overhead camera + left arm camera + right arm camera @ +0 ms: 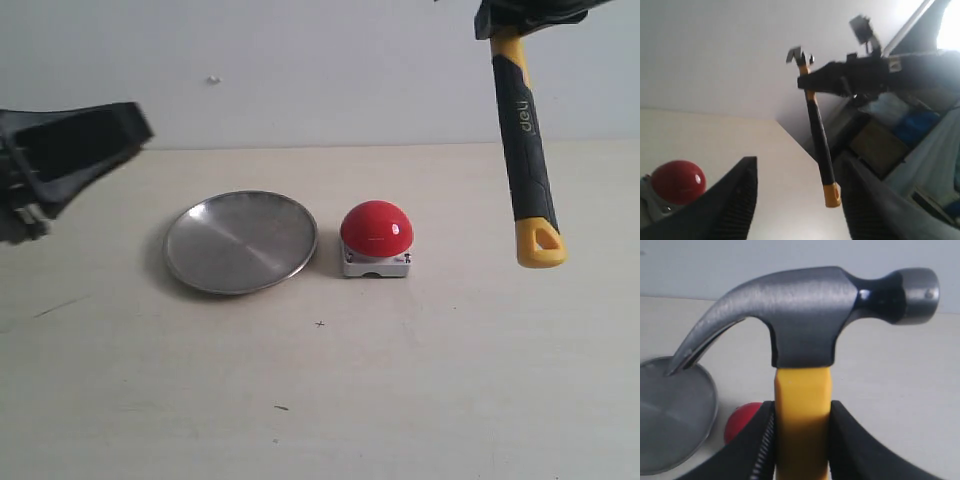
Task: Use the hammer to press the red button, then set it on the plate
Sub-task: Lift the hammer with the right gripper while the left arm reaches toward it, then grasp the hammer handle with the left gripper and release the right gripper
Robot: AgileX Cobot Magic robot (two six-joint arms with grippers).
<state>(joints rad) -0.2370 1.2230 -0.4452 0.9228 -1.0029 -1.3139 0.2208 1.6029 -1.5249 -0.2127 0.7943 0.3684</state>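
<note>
The right claw (802, 440) pinches the hammer (805, 315) by its yellow neck, handle hanging down; the left claw (797, 202) looks spread.

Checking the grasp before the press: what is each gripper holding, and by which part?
The right gripper clamps the hammer by its yellow neck, just below the head. The left gripper holds nothing.

One hammer (527, 150) hangs above and to the right of the single red button (376, 227). One plate (240, 242) lies just beside that button. There are two grippers: left gripper (795, 200) and right gripper (802, 440).
</note>
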